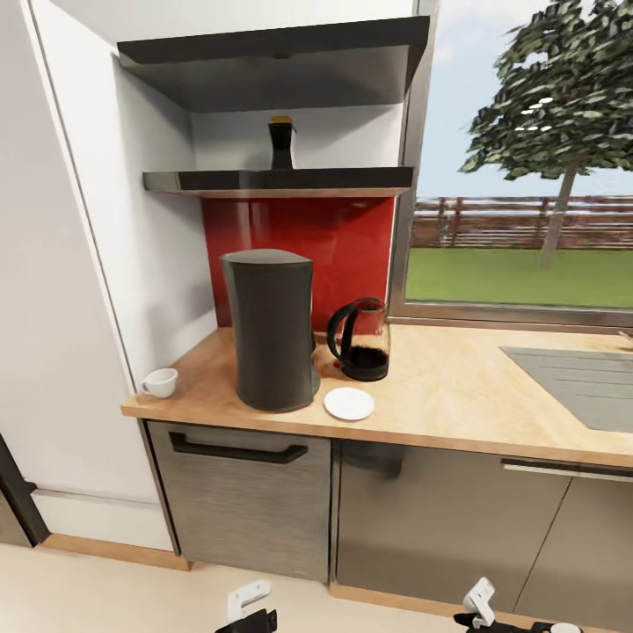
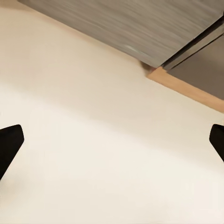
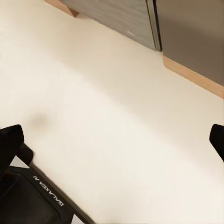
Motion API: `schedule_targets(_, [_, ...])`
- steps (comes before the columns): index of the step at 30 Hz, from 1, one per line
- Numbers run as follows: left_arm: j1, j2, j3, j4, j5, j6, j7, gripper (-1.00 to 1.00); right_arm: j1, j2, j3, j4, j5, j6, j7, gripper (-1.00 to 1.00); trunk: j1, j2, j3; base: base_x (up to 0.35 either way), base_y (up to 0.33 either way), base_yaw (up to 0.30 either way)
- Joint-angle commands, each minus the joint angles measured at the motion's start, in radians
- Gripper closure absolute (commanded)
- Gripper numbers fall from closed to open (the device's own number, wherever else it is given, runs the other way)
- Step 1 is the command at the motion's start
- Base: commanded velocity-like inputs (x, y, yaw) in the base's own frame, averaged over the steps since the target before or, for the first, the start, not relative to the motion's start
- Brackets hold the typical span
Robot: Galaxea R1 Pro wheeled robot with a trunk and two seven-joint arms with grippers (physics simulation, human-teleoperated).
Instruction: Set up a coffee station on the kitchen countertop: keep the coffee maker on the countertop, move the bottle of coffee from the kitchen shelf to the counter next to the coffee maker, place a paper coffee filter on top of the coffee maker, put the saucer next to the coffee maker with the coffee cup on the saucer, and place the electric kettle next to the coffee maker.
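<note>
Tall matte black-grey coffee maker point(image 1: 270, 330) upright on the light wood-grain bench point(image 1: 457, 387), rounded clear glass kettle point(image 1: 360, 338) with dark liquid just beside it, flat round white saucer point(image 1: 349, 403) in front of the kettle. Tiny white cup point(image 1: 161, 382) apart at the bench's far left edge. Small dark bottle with amber-gold cap point(image 1: 281, 142) up on the glossy black wall shelf point(image 1: 278, 181) above the red backsplash. Left tool point(image 2: 112, 142) and right tool point(image 3: 112, 140) both spread wide over the pale floor point(image 2: 93, 140), gripping nothing.

Matte coffee maker point(image 1: 270, 330); glass electric kettle point(image 1: 361, 339); wood-grain kitchen countertop point(image 1: 457, 387); glossy kitchen shelf point(image 1: 278, 181).
</note>
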Motion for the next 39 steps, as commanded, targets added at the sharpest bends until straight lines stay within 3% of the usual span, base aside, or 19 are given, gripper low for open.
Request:
schedule_targets(1, [0.000, 0.000, -0.008, -0.002, 0.005, -0.002, 0.006, -1.00, -0.001, -0.001, 0.004, -0.001, -0.003, 0.004, 0.001, -1.00, 0.000, -0.001, -0.001, 0.000, 0.209, 0.000])
schedule_targets(26, [0.000, 0.001, -0.009, -0.001, 0.005, -0.002, 0.007, -1.00, -0.001, 0.002, 0.005, 0.010, 0.000, -0.016, -0.003, -1.00, 0.000, -0.001, -0.001, 0.000, 0.274, 0.000])
schedule_targets(31, [0.000, 0.004, -0.009, 0.000, 0.005, -0.002, 0.007, -1.00, -0.001, 0.023, 0.007, 0.050, 0.000, -0.090, -0.141, -1.00, 0.000, -0.001, -0.001, 0.006, 0.222, 0.000])
schedule_targets(39, [0.000, 0.003, -0.010, 0.000, 0.005, -0.002, 0.007, -1.00, -0.001, 0.030, 0.008, 0.061, 0.000, -0.108, -0.159, -1.00, 0.000, -0.001, -0.001, 0.108, 0.174, 0.000])
